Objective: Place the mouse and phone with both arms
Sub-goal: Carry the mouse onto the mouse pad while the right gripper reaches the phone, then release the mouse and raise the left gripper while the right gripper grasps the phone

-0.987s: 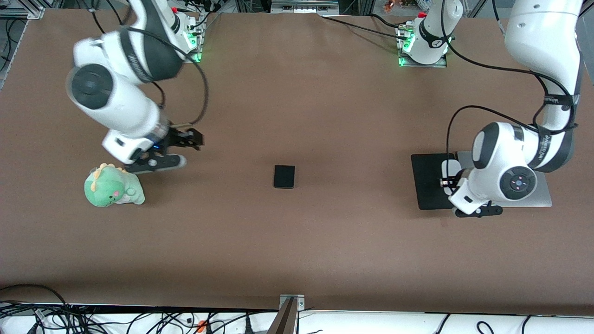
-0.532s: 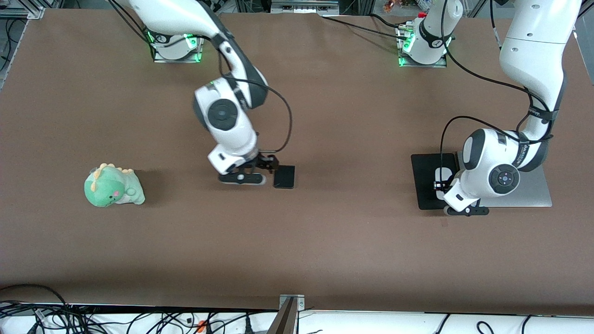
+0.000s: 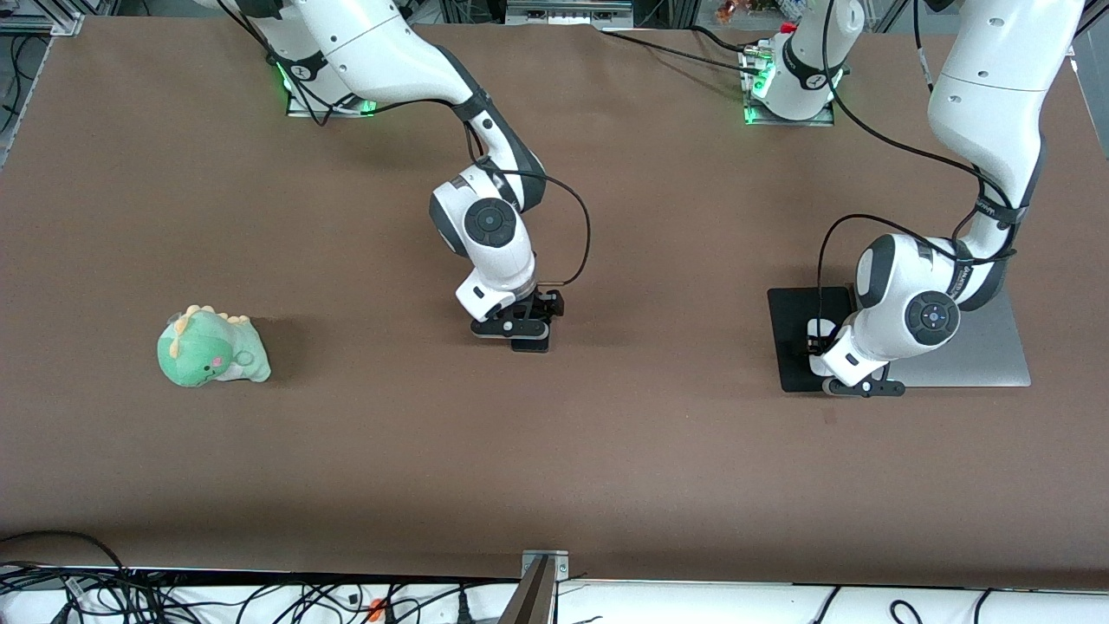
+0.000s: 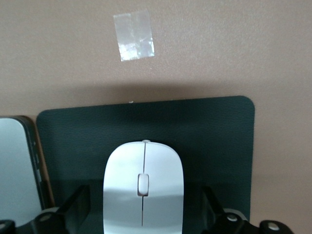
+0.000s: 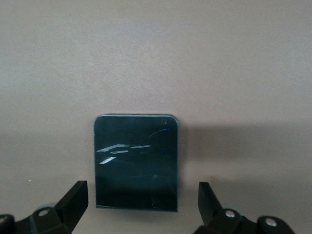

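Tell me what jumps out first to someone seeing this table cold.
The right gripper hangs open over the small black flat rectangular phone at mid-table. The left gripper, also open, straddles the glossy white oval mouse lying on the large flat black mouse pad toward the left arm's end. A green plush dinosaur toy sits alone toward the right arm's end.

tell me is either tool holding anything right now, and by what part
Nothing held: the left tool is open around the mouse, the right tool open around the phone.
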Tool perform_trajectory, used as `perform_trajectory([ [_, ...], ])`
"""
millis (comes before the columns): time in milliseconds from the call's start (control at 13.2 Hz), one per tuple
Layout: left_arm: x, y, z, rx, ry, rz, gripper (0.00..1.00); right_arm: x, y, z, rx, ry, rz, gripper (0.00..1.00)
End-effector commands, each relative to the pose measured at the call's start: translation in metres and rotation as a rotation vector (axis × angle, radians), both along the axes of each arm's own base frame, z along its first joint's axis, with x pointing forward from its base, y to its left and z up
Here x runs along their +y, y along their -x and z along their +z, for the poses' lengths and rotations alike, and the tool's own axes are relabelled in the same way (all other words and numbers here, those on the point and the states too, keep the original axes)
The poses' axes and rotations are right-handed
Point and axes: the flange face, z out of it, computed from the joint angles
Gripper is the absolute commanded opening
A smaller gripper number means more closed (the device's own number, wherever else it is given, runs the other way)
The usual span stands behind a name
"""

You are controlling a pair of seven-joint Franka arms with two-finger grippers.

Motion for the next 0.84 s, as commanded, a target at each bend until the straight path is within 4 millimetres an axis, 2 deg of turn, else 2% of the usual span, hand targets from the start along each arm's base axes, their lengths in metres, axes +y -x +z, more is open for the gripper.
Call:
perform_trajectory([
  [0, 0.002, -0.004, 0.037, -0.007, -0.01, -0.013, 1.0, 0.013, -0.006, -0.009, -0.023, 0.005, 0.002, 1.0],
  [152, 0.002, -0.015, 0.081, 0.029, -0.026, -0.008, 1.0, 0.015, -0.004, -0.014, -0.026, 0.003, 0.004, 1.0],
  [380, -0.01, -0.028, 0.171, 0.146, -0.055, -0.021, 1.0, 0.015, -0.004, -0.02, -0.027, 0.006, 0.004, 1.0],
  [608, -0.008, -0.035, 0.282, 0.1, -0.06, -0.009, 1.0, 0.02, 0.001, -0.028, -0.032, 0.0, 0.001, 0.99],
  [759, -0.008, -0.021, 0.354, 0.0, -0.061, -0.004, 1.0, 0.022, 0.003, -0.03, -0.034, 0.0, 0.001, 0.96],
])
